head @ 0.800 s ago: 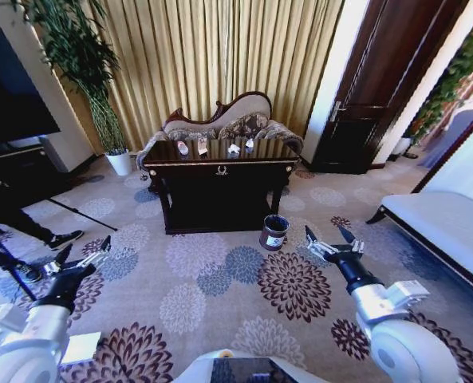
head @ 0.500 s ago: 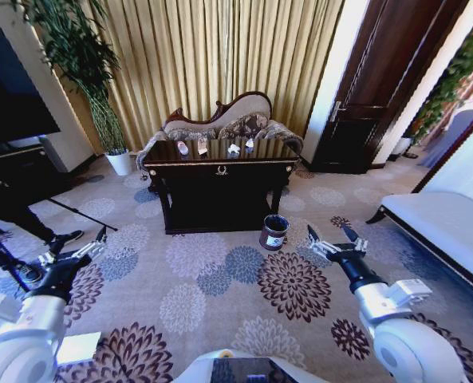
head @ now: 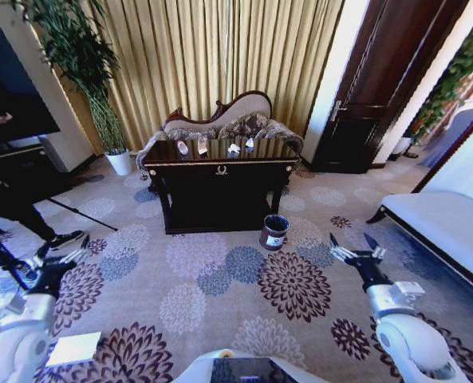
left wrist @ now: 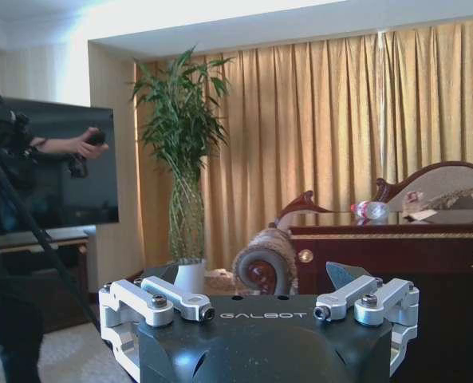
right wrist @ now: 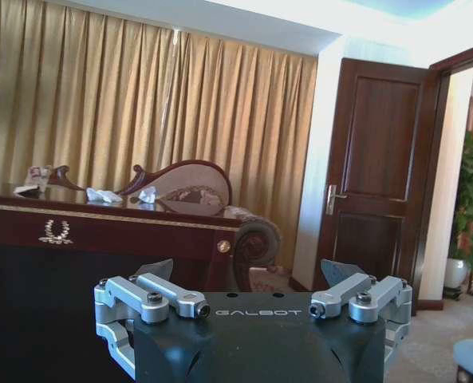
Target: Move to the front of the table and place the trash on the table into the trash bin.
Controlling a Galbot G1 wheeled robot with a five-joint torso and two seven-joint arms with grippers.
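The trash lies untouched on the dark glossy wooden counter (head: 220, 166) with gold trim and a gold wreath emblem: a clear plastic bottle with a red cap (head: 183, 148) towards its left end, a crumpled beige wrapper (head: 202, 146) just beside it, and crumpled white tissue pieces (head: 234, 148) further right. The small round dark trash bin with a white label (head: 273, 232) stands on the floral carpet (head: 220, 279) by the counter's front right leg, and nothing can be seen dropped into it.

By my judgement the task has barely begun: the robot stands well back from the counter, so the approach and every pick remain. The left end effector (head: 59, 261) hangs low at the robot's left, fingers spread wide and empty; the right end effector (head: 354, 246) likewise, wide and empty, at its right.
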